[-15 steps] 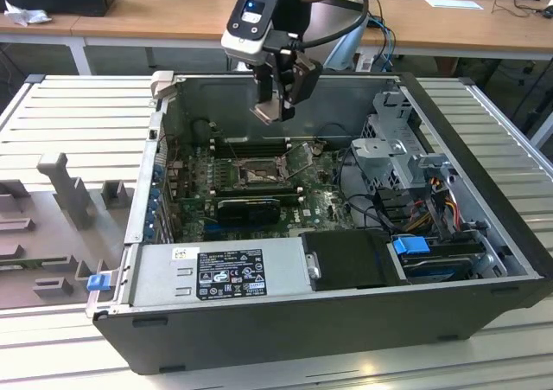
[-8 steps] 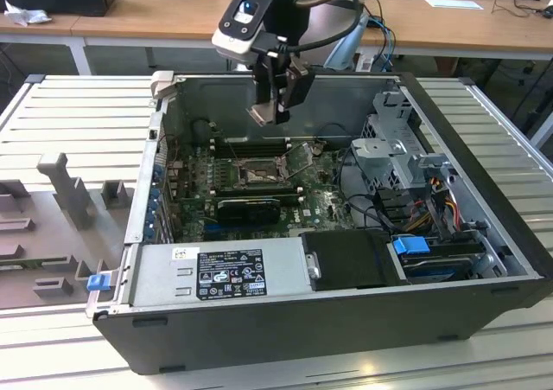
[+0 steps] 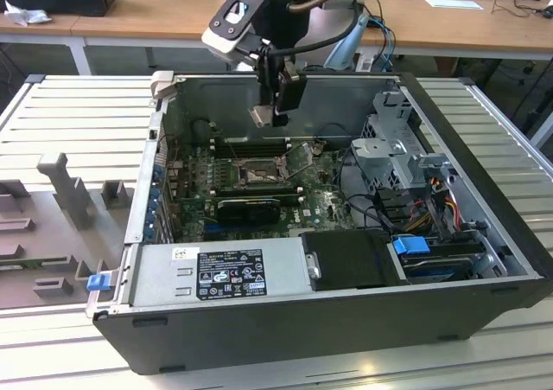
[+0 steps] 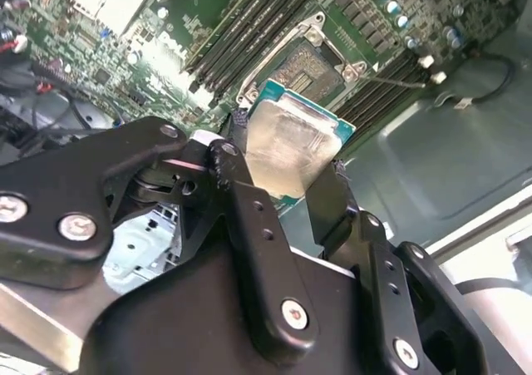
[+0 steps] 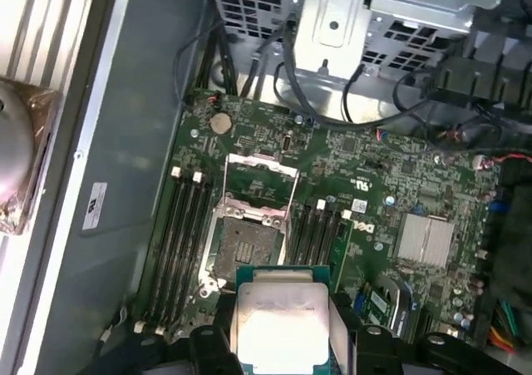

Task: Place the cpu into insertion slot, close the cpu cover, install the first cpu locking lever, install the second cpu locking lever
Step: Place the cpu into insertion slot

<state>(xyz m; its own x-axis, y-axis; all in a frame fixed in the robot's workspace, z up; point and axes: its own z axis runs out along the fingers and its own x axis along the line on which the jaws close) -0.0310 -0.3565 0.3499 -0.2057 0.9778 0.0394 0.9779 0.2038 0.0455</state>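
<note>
The cpu [image 3: 262, 116] is a small square chip with a pale silver face, and my gripper [image 3: 276, 111] is shut on it, hanging above the open computer case. Below it on the green motherboard lies the insertion slot [image 3: 257, 175], with the cpu cover [image 3: 300, 157] swung up open beside it. In the second wrist view the black fingers [image 4: 238, 175] clamp the cpu [image 4: 291, 134] by two opposite edges, above the insertion slot [image 4: 312, 63]. In the first wrist view the cpu [image 5: 278, 317] hovers just short of the bare insertion slot [image 5: 247, 246], with the cpu cover [image 5: 259, 180] beyond.
Long black memory slots [image 5: 179, 242] flank the socket on both sides. A black card [image 3: 249, 207] lies in front of it. A power supply [image 3: 220, 273], a metal drive cage [image 3: 393, 148] and loose cables [image 3: 432, 204] crowd the case. Case walls surround the board.
</note>
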